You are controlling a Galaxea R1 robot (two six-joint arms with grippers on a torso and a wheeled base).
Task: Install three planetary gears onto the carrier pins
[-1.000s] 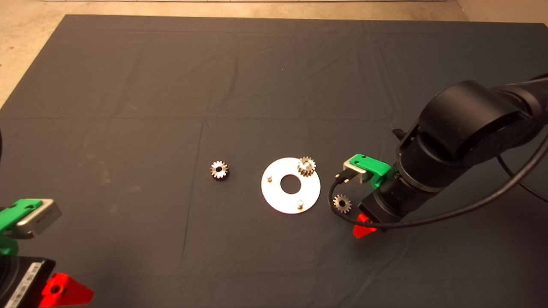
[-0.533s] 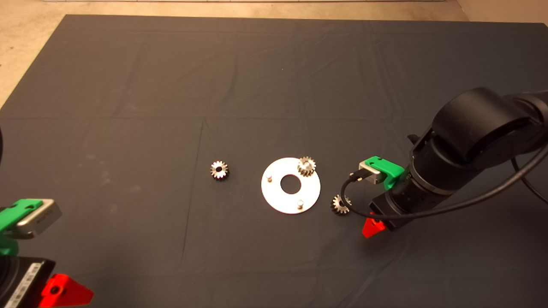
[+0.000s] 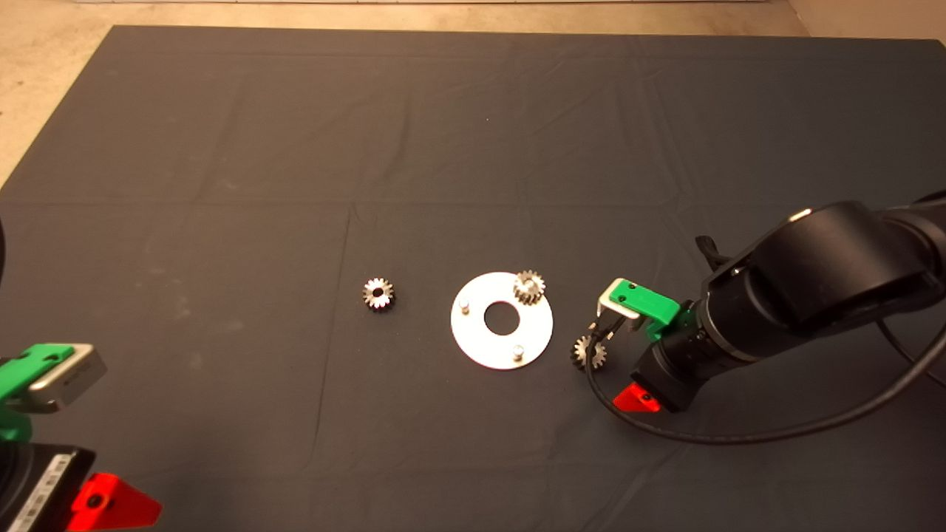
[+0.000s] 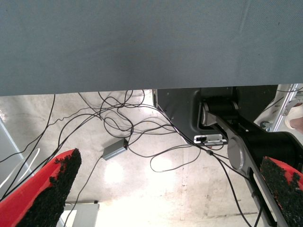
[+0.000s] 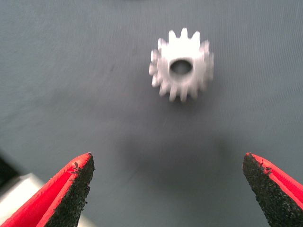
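A white round disc (image 3: 481, 343) lies mid-mat with three carrier pins. One planetary gear (image 3: 529, 287) sits on the far-right pin. The left pin (image 3: 464, 307) and the near pin (image 3: 519, 352) are bare. A second gear (image 3: 378, 293) lies flat on the mat left of the disc. A third gear (image 3: 589, 352) lies just right of the disc. My right gripper (image 3: 617, 363) is beside this gear, open and empty. In the right wrist view the gear (image 5: 182, 66) lies ahead of the spread fingers (image 5: 61, 194), untouched. My left gripper (image 3: 89, 502) is parked at the lower left, open.
A black cable (image 3: 665, 432) loops from the right wrist through the air back along the arm. The mat's far edge meets a beige floor (image 3: 44, 44). The left wrist view shows cables on the floor (image 4: 123, 142) past the mat's edge.
The right arm has dropped lower and its wrist has tilted toward the gear right of the disc. The gears and disc have stayed put. The left arm has not moved.
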